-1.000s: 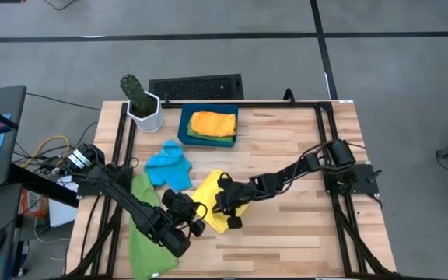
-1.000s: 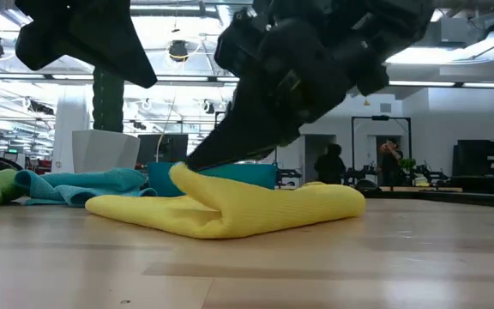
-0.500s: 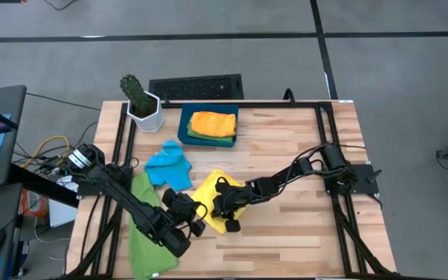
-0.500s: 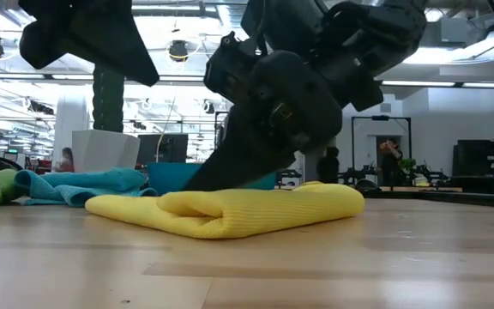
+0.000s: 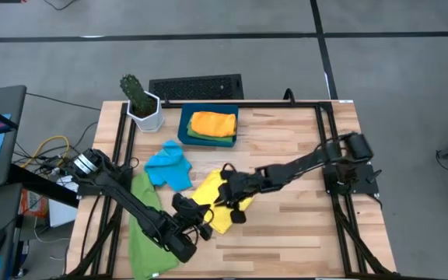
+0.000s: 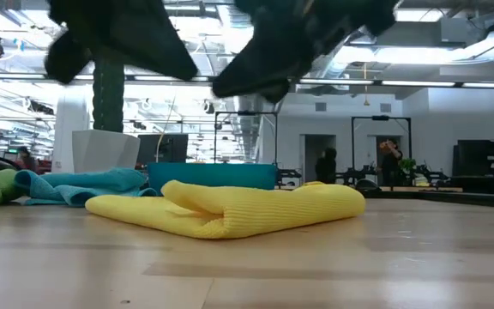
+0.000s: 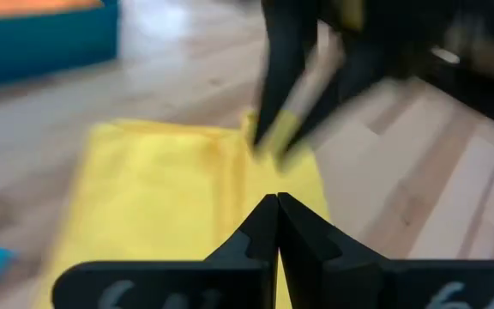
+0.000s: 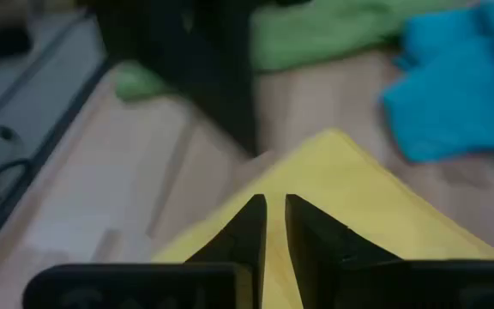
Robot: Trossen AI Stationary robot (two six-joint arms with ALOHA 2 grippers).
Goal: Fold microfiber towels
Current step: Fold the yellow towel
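Fingers of the left gripper (image 5: 201, 224) are pressed together with nothing between them, poised over the near edge of the yellow towel (image 5: 211, 197); its own wrist view shows the two dark tips meeting in a point above the cloth. That arm reaches in from the table's left side and covers part of the green towel (image 5: 145, 224), which lies on the near-left part of the wooden table (image 5: 302, 233), so its full outline cannot be made out. Just beyond, the sky-blue towel (image 5: 169, 166) lies crumpled and soft. Farther back sits a white pot with a cactus (image 5: 140, 101), and to its right the rigid teal tray (image 5: 185, 124) holds the orange towel (image 5: 213, 123) folded on top of a second green one, of which only a rim shows.

At table height the yellow towel (image 6: 230, 209) is a thick, ribbed bundle folded over itself, with a rounded lip on top; both arms are cut off above it as dark blurred shapes. The right gripper (image 5: 225, 187) hangs above the yellow towel's middle, its fingers a narrow slit apart and holding nothing. Its arm stretches back to the right edge. Bare planks lie open to the right and near side.
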